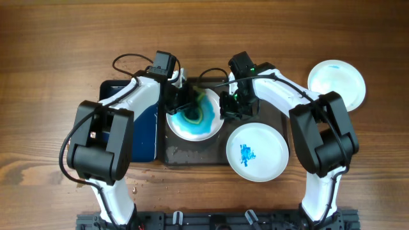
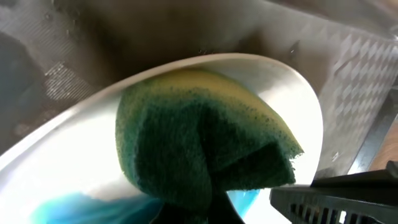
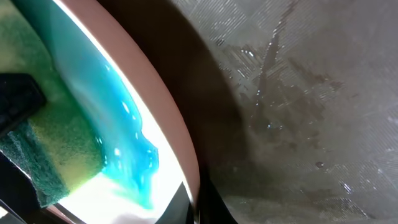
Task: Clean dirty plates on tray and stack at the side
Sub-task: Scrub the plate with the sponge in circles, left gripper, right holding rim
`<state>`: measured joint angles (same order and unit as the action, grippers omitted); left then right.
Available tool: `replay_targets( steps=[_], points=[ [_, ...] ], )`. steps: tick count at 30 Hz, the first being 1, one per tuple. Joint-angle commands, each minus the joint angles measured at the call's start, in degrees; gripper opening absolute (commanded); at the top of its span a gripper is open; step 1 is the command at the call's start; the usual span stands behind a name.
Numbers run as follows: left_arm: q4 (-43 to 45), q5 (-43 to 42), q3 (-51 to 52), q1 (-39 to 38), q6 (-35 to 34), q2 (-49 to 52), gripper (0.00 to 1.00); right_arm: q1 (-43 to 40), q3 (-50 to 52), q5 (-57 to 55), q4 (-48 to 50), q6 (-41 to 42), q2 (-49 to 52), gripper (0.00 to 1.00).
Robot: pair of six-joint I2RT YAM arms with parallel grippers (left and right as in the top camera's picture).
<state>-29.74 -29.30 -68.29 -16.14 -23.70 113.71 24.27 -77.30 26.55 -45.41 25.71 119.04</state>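
Observation:
A dirty plate (image 1: 203, 128) with a pool of blue paint lies at the left of the grey tray (image 1: 185, 153). My left gripper (image 1: 184, 100) is shut on a green and yellow sponge (image 2: 199, 143) and presses it on this plate (image 2: 298, 106). My right gripper (image 1: 228, 107) is shut on the plate's right rim (image 3: 171, 124), its fingers (image 3: 205, 202) on either side of the edge. A second plate (image 1: 257, 152) with a small blue smear lies on the tray's right front. A third plate (image 1: 337, 82), clean and white, lies on the bare wood at the far right.
A narrower dark blue tray (image 1: 146, 128) lies against the grey tray's left side, under my left arm. The grey tray's floor (image 3: 311, 112) is wet. Cables loop above both wrists at the back.

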Motion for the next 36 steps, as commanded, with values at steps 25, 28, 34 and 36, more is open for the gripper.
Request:
replay_targets(
  steps=[25,28,34,36],
  points=[
    [-9.2,-2.4,0.6,-4.7,-2.3,1.8,0.04,0.1,0.9,-7.3,-1.9,-1.8,2.6,0.05],
    [-5.0,-0.7,0.5,-4.3,-4.2,1.8,0.04,0.1,0.9,-7.3,-1.9,-1.7,2.6,0.05],
    [-10.0,17.4,0.6,-3.3,-6.3,1.8,0.04,0.1,0.9,-7.3,-2.0,-1.4,2.6,0.04],
    [-12.2,22.8,0.6,-3.2,-7.2,1.8,0.04,0.1,0.9,-7.3,-2.0,-1.3,2.6,0.05]
  ],
)
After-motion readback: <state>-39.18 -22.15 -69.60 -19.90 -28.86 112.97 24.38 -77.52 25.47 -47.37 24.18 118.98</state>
